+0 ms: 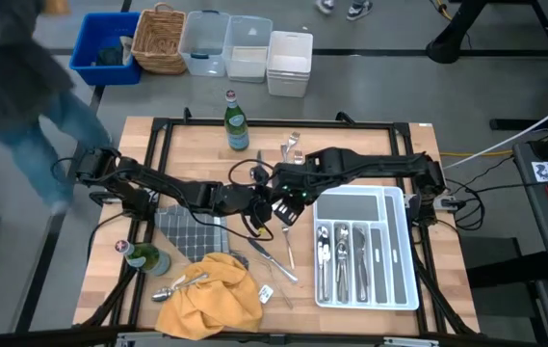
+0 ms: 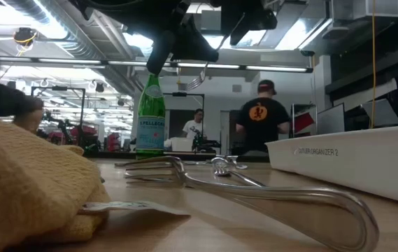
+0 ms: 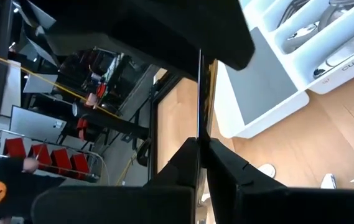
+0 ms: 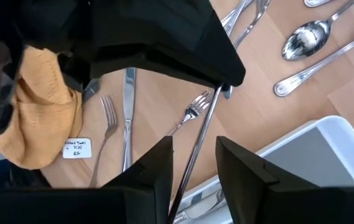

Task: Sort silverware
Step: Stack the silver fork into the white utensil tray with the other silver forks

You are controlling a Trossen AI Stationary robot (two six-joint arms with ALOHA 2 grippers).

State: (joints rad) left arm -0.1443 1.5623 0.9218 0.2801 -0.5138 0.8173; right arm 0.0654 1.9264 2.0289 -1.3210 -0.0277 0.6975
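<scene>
Sorting looks partly done from above: the tray by the table's right edge holds several pieces in its slots, while a fork and knife lie loose mid-table, more sit near the far edge beside a bottle, and a spoon lies by the yellow cloth at the near edge. Both grippers meet over the middle, just left of the tray; the left gripper and right gripper crowd together, so what passes between them is hard to read here.

Low view: a fork hangs tines-down under the dark arms, above the table; loose pieces lie in front.

Left wrist view: the left fingers are clenched on a thin metal shaft, the tray beyond.

Right wrist view: the right fingers stand released on either side of the fork's shaft, apparently not touching it. The handle end is hidden. Most loose pieces remain to be sorted, in my judgement.
</scene>
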